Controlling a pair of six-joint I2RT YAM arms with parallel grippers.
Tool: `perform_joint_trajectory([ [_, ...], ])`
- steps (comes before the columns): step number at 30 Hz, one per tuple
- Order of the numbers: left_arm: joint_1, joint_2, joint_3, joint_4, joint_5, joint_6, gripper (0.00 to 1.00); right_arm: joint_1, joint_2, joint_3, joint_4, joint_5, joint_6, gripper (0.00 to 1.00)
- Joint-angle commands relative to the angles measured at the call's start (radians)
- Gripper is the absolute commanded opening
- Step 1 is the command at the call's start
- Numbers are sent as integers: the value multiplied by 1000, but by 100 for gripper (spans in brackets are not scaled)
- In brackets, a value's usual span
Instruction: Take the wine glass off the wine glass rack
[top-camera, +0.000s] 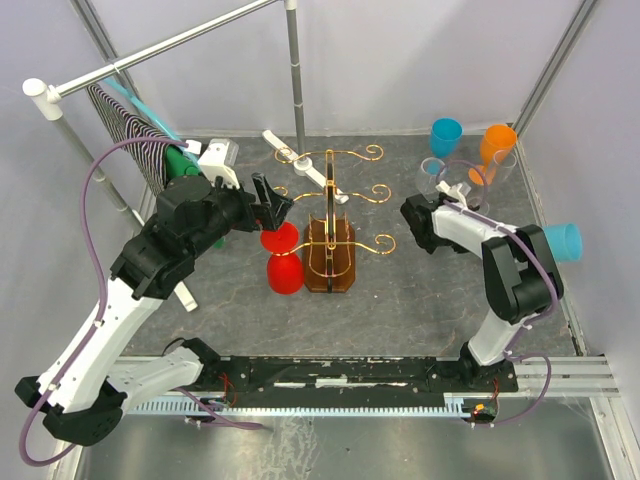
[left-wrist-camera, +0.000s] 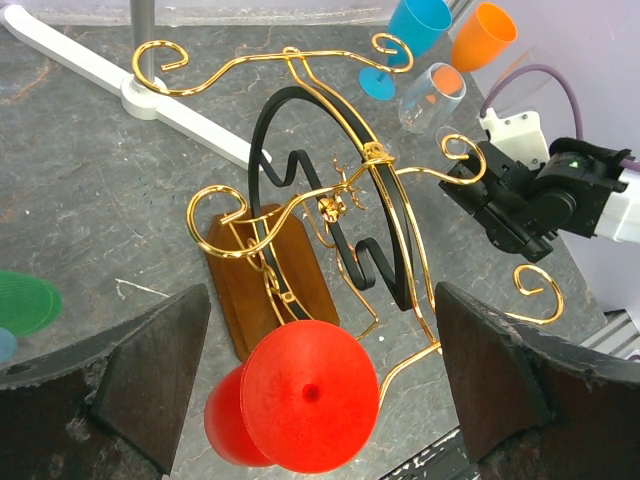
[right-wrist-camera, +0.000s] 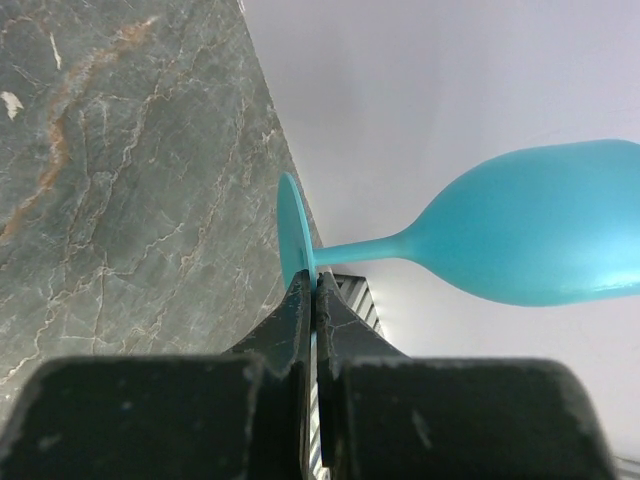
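This looks like a robotics lab test cell: a left arm and right arm bolted to a metal rail along the grey tabletop's near edge, with white panels and metal poles around it.

The worktop is dark grey stone with pale streaks. At its far right corner four glasses stand close together: a blue glass, an orange glass and two clear glasses just in front of them. At the right edge a teal glass points sideways, its bowl toward the wall. My right gripper holds it in the air by its foot. A grey pole stands up at the far edge, on a white foot bar that lies flat on the stone. A striped cloth hangs from another pole at the far left corner, with something green just beside it.
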Motion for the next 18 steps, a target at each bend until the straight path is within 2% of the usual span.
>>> perform_joint_trajectory([
  [1,2,-24,12,16,-2,44,99,-16,-42,55,-113,-20,115,0],
  [6,3,-25,7,22,-4,51,99,40,-51,96,-162,-84,127,1],
  [12,2,-24,6,29,7,52,99,123,116,198,-343,-91,283,0],
  [18,2,-36,12,6,-9,71,99,170,193,206,-361,-99,336,0],
])
